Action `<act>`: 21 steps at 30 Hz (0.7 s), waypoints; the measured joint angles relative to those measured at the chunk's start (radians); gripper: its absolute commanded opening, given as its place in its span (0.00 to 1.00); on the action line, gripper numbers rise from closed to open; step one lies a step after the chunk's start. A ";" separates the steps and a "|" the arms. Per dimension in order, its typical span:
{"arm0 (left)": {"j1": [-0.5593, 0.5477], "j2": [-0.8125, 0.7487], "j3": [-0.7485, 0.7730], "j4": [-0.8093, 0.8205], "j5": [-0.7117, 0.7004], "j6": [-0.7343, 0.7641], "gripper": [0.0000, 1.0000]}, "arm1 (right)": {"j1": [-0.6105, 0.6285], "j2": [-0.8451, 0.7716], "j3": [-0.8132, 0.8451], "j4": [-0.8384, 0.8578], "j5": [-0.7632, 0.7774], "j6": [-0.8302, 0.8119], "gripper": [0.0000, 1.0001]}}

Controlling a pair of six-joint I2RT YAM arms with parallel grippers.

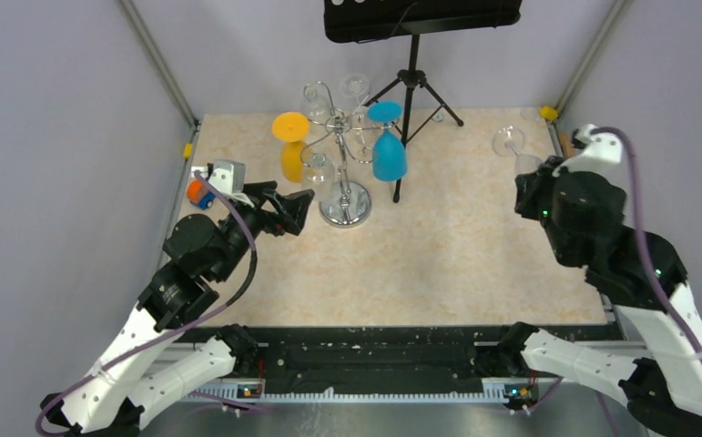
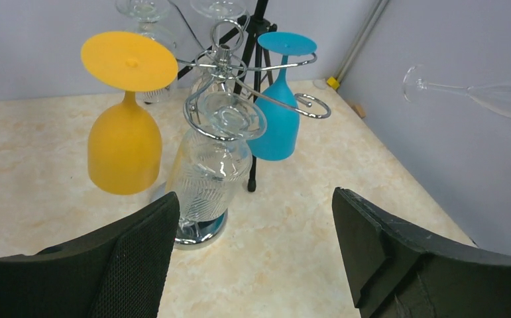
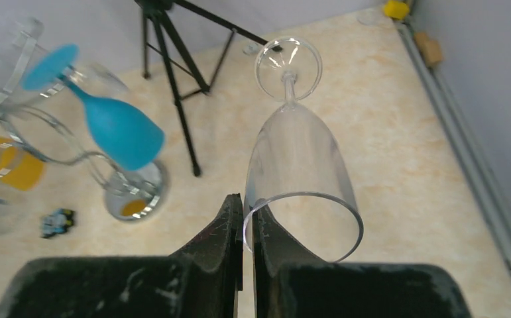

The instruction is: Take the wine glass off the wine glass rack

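Note:
The chrome wine glass rack [image 1: 345, 211] stands mid-table with a yellow glass [image 1: 290, 146], a blue glass [image 1: 388, 153] and clear glasses hanging upside down from its arms. My right gripper [image 3: 247, 212] is shut on the rim of a clear wine glass [image 3: 299, 159], held on its side above the table's right part, away from the rack; the same glass [image 1: 513, 146] shows in the top view. My left gripper [image 2: 256, 232] is open just left of the rack base, with nothing between its fingers. A ribbed clear glass [image 2: 209, 175] hangs on the rack [image 2: 223, 66] right ahead of it.
A black tripod stand [image 1: 411, 91] rises behind and right of the rack, one leg reaching the table near the blue glass. A small orange and blue object [image 1: 200, 193] lies at the left edge. Grey walls enclose the table on the left, back and right.

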 measured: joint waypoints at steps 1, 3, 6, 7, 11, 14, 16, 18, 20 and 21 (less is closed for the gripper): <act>0.000 0.000 0.000 -0.012 0.000 0.000 0.88 | 0.000 0.032 0.005 -0.035 0.021 -0.009 0.00; 0.000 -0.001 0.000 -0.030 0.000 0.001 0.88 | 0.000 0.090 0.009 -0.083 0.043 -0.025 0.00; 0.000 -0.009 0.000 -0.052 0.002 0.004 0.88 | -0.013 0.174 0.008 -0.131 0.037 -0.054 0.00; 0.000 -0.012 0.000 -0.057 0.002 0.005 0.87 | -0.035 0.205 0.008 -0.134 0.006 -0.070 0.00; 0.000 -0.023 0.000 -0.060 0.016 0.007 0.85 | -0.243 0.270 -0.052 -0.079 -0.222 -0.158 0.00; 0.000 -0.026 -0.001 -0.059 0.040 0.008 0.85 | -0.436 0.294 -0.133 -0.044 -0.434 -0.213 0.00; 0.000 -0.030 -0.008 -0.058 0.055 0.007 0.85 | -0.496 0.333 -0.153 -0.047 -0.530 -0.240 0.00; 0.000 -0.035 -0.018 -0.052 0.060 0.007 0.85 | -0.505 0.375 -0.153 -0.045 -0.592 -0.261 0.00; 0.000 -0.039 -0.027 -0.051 0.062 0.007 0.85 | -0.504 0.415 -0.151 -0.042 -0.639 -0.279 0.00; 0.000 -0.041 -0.031 -0.051 0.062 0.008 0.85 | -0.504 0.436 -0.148 -0.045 -0.655 -0.289 0.00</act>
